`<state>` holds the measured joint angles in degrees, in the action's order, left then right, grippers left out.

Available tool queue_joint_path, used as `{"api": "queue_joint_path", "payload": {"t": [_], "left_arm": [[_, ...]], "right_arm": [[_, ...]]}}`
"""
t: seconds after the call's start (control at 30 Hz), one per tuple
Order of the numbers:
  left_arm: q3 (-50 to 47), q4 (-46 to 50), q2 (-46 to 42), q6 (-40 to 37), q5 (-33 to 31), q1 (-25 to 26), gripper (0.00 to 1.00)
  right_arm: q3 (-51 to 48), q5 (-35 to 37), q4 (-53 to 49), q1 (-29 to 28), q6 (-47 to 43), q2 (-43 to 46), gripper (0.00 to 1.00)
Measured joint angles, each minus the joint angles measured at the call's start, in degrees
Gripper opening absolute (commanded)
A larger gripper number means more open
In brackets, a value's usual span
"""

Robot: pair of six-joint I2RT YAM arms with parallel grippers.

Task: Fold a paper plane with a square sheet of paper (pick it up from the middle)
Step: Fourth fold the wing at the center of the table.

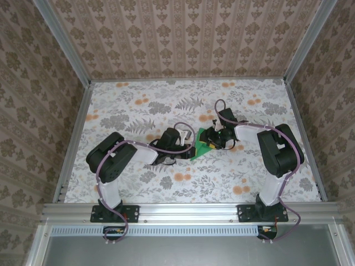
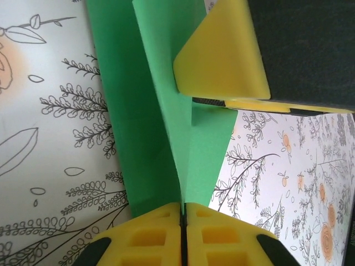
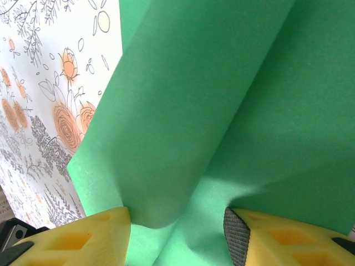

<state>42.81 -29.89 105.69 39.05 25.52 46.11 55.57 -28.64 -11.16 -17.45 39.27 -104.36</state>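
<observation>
The square sheet of paper is bright green and lies mid-table, bent up along a crease between both grippers. In the left wrist view the paper rises as a ridge, and my left gripper is shut on that ridge's near end. One yellow finger of the right gripper presses at the ridge's far end. In the right wrist view the paper bulges as a soft roll between the spread fingers of my right gripper, which is open. From above, left gripper and right gripper meet over the sheet.
The floral tablecloth covers the table inside an aluminium frame, with patterned walls on three sides. Both arms reach inward from their bases at the near edge.
</observation>
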Motion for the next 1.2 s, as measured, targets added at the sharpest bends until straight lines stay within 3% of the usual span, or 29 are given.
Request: {"api": "queue_joint_path", "payload": {"t": [0.13, 0.3, 0.53, 1.2], "left_arm": [[-0.15, 0.68, -0.63, 0.02, -0.59, 0.0, 0.32], [-0.94, 4.55, -5.64, 0.07, -3.45, -0.07, 0.35], [-1.07, 5.18, -9.64, 1.07, -4.92, -0.02, 0.26], [3.34, 5.81, -1.92, 4.02, -3.5, 1.07, 0.12]], "right_arm": [[0.59, 0.15, -0.87, 0.0, 0.02, -0.28, 0.52], [0.81, 0.33, -1.31, 0.0, -0.02, -0.42, 0.51], [1.66, 0.72, -2.69, 0.0, -0.09, -0.9, 0.5], [3.21, 0.98, -5.11, -0.02, -0.46, -1.79, 0.51]]}}
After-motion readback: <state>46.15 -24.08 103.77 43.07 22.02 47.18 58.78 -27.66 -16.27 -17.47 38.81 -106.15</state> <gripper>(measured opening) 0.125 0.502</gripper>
